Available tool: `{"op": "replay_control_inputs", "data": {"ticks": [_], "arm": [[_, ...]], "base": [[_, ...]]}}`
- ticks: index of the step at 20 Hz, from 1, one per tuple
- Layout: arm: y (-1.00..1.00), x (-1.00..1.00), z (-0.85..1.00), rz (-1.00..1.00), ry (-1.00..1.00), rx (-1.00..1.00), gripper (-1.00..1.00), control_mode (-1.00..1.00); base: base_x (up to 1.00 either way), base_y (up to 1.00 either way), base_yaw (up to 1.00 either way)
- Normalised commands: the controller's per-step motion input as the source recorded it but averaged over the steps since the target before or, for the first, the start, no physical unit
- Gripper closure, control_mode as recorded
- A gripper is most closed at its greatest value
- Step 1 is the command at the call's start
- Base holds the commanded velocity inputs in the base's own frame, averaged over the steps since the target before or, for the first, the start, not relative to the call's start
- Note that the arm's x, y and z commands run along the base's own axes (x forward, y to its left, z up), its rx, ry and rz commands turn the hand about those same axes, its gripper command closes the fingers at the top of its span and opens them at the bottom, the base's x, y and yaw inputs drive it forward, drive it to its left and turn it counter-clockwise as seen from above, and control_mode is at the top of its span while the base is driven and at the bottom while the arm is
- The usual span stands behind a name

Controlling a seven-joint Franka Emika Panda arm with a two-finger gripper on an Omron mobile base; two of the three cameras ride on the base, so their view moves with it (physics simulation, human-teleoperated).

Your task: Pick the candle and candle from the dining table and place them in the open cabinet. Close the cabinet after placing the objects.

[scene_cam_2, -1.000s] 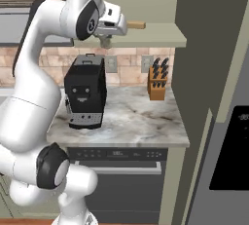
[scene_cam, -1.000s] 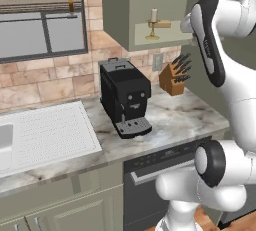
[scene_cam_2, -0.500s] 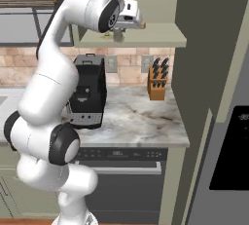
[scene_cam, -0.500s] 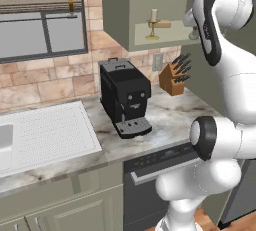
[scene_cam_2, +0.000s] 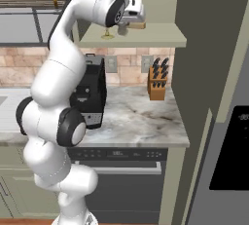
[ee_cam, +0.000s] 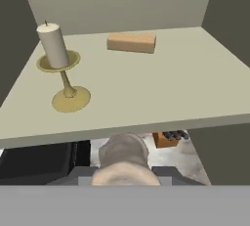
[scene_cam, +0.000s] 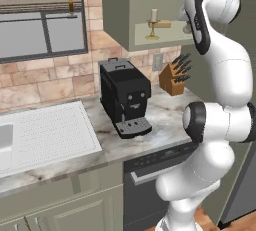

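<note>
Tool (ee_cam: 124, 169) clamped on the stubby grey candle (ee_cam: 123, 154) should clear the cabinet shelf (ee_cam: 161, 88) lip, then set down right of the gold-stemmed candle (ee_cam: 58, 63) (well clear of it).

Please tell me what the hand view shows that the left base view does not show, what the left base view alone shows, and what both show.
Hand view alone: a clear view of the stubby pale-grey candle, gripped between the fingers, just below and in front of the cabinet shelf.

Left base view alone: the black coffee machine in full, the window, the brick wall and the white draining board.

Both: the stubby candle, at least in part, the cream candle on its gold stemmed holder standing on the shelf, the tan block behind it, and the knife block on the marble counter below.
</note>
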Motion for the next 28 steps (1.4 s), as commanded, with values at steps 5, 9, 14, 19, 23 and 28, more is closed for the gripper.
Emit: {"op": "replay_control_inputs", "data": {"ticks": [5,9,14,19,23,28], "arm": [[0.00,0.42,0.00,0.00,-0.10,0.00,1.00,-1.00],[0.00,0.30,0.00,0.00,-0.02,0.00,1.00,-1.00],[0.00,0.26,0.00,0.00,0.00,-0.01,1.00,-1.00],[0.00,0.31,0.00,0.00,0.02,0.00,1.00,-1.00],[0.00,0.37,-0.15,0.00,0.11,0.00,1.00,-1.00],[-0.07,0.29,-0.06,0.00,0.09,0.00,1.00,-1.00]], "base": [[0.00,0.00,0.00],[0.00,0.00,0.00],[0.00,0.00,0.00],[0.00,0.00,0.00],[0.00,0.00,0.00],[0.00,0.00,0.00]]}}
